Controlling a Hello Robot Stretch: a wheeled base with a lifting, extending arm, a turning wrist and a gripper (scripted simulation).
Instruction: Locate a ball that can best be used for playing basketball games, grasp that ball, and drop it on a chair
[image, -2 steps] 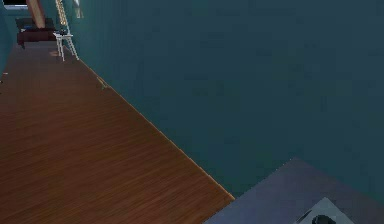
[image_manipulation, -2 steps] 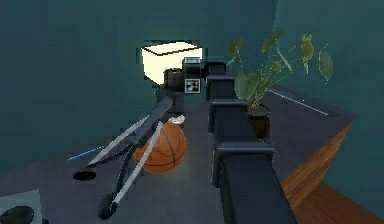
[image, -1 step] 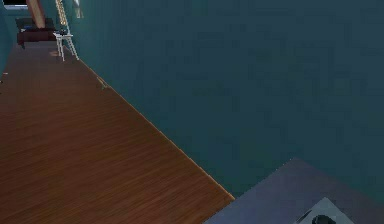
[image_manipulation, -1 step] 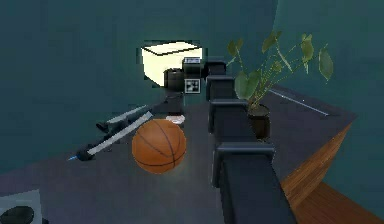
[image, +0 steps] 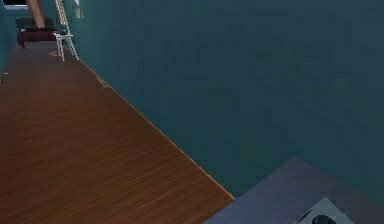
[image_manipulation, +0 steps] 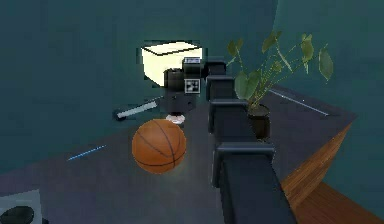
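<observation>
On the table (image_manipulation: 90, 182), well in from its edges, rests the basketball (image_manipulation: 160, 146): round, orange, dark-seamed, with no long axis to favour. The gripper (image_manipulation: 178, 108) shows just up and right of it, farther from the table's near edge. I cannot tell whether they touch, how the fingers stand, or whether it holds anything. The arm (image_manipulation: 240, 150) runs along the ball's right.

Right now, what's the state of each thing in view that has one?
basketball: whole, seems to rest on the table
gripper: by the ball, cannot tell whether it holds anything
box lamp: lit
potted plant: upright
white chair: upright on the floor
</observation>
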